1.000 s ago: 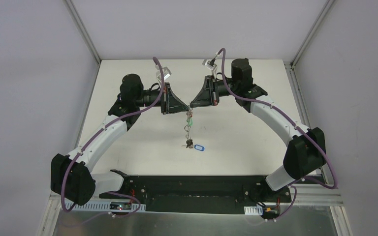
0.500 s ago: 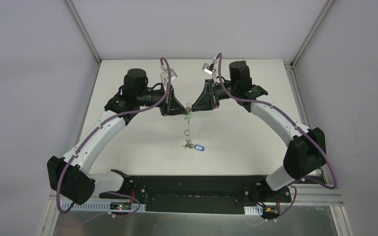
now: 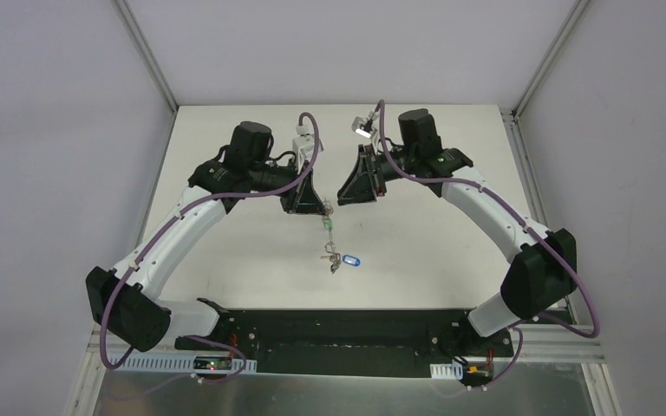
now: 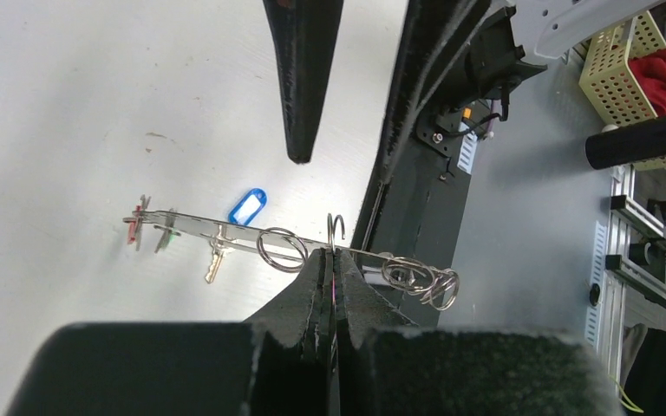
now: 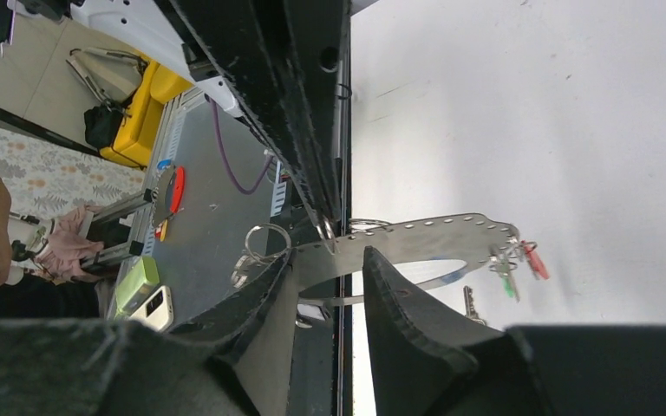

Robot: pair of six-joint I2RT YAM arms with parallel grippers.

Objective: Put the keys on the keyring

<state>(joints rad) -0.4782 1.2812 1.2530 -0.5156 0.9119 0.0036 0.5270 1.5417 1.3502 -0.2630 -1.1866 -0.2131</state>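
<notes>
The keyring hangs over the white table from my left gripper, which is shut on its upper edge. In the left wrist view the keyring shows edge-on as a thin metal strip pinched in the left gripper. Keys with a red tag and a green tag dangle from it, beside a bare silver key. A blue tag lies on the table below. My right gripper stands open just right of the ring. In its own view the perforated keyring runs past the right gripper.
Small split rings hang on the band near my left fingers. The black base bar runs along the near table edge. Aluminium frame posts flank the back corners. A yellow basket sits off the table.
The right gripper has opened and let go of the keyring, drawing back a little. The left arm has shifted and turned a little, its jaws still closed, and now carries the ring alone.
</notes>
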